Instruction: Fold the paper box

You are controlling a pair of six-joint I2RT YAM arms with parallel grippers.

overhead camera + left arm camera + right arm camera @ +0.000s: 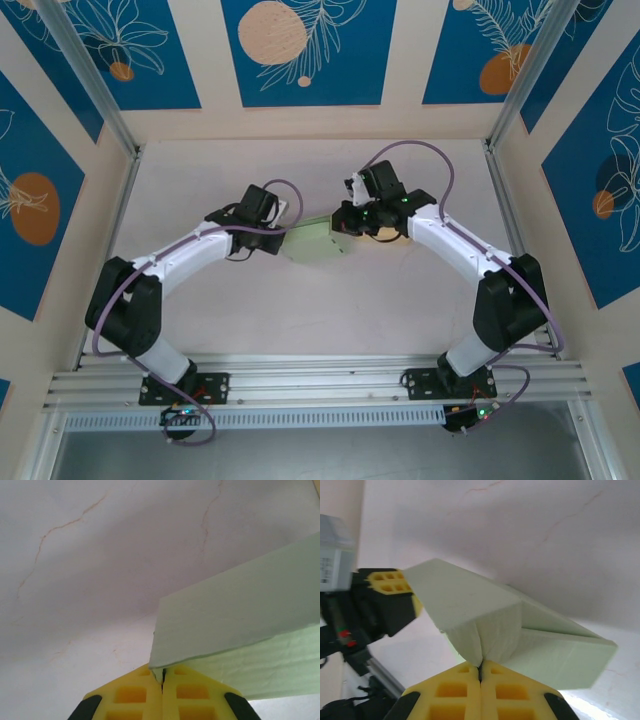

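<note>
Fingers [132, 696] of your left gripper [162, 676] are pressed together on a thin edge at one corner of the pale green paper box [240, 620]. The right gripper [481, 669] is likewise pinched shut on a gathered crease at the box's opposite end.

Take the box as your reference. The white, faintly veined table [300, 320] spreads out beneath it on every side. Whether the box's underside touches that surface, you cannot tell from these views. In the overhead view the two arms reach in from either side, with the left gripper [283, 238] touching the box's left end and the right gripper [347, 224] touching its right end. The box [315, 243] is stretched between them.

Seen from the right wrist, the box [520, 625] is partly formed. One smooth panel slopes up and away from the pinched crease, and a flatter ribbed panel runs off to the crease's right.

By my reading you are mid-fold, holding both ends to shape the walls. The next move likely calls for keeping one end firmly anchored. The other gripper should then turn its panel along the existing crease, slowly enough that the thin paper neither tears nor slips out.
</note>
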